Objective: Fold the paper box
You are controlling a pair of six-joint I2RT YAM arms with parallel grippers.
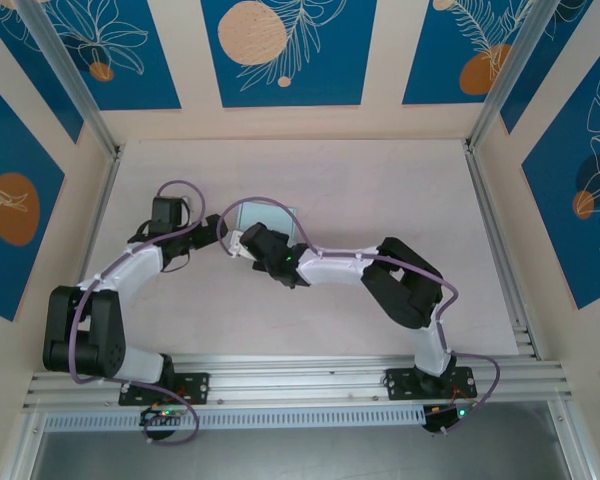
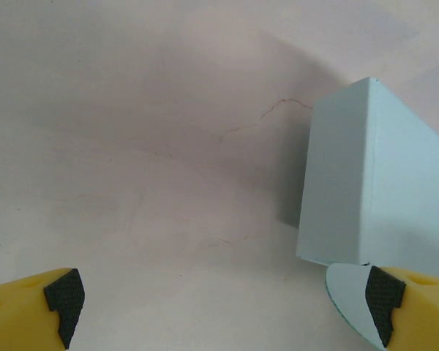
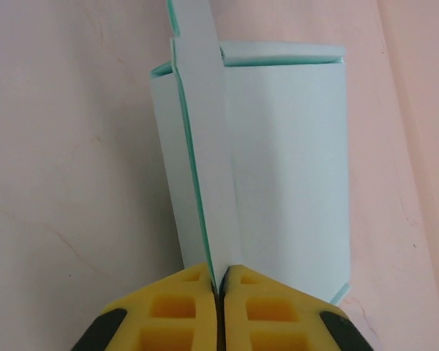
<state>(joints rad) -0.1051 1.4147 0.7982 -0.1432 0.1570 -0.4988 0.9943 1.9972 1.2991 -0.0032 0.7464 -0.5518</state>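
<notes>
Progress, mid-fold: the paper box (image 3: 285, 161) stands at mid-table (image 1: 380, 200), its walls raised into a rectangular shell. My right gripper (image 3: 219, 281) is pressed together on one upright flap (image 3: 205, 146); my left gripper (image 2: 223, 296) is spread wide just beside the box. Tucking the loose flaps remains, I judge.

A pale pinkish table (image 1: 380, 200) stands between cream walls (image 1: 385, 60) with blue panels (image 1: 285, 50) showing white leaf outlines and orange discs. Slanted aluminium posts (image 1: 65, 75) rise at the far corners, and an aluminium rail (image 1: 310, 375) lines the near edge. A faint hairline scratch (image 2: 256, 121) crosses the tabletop.
</notes>
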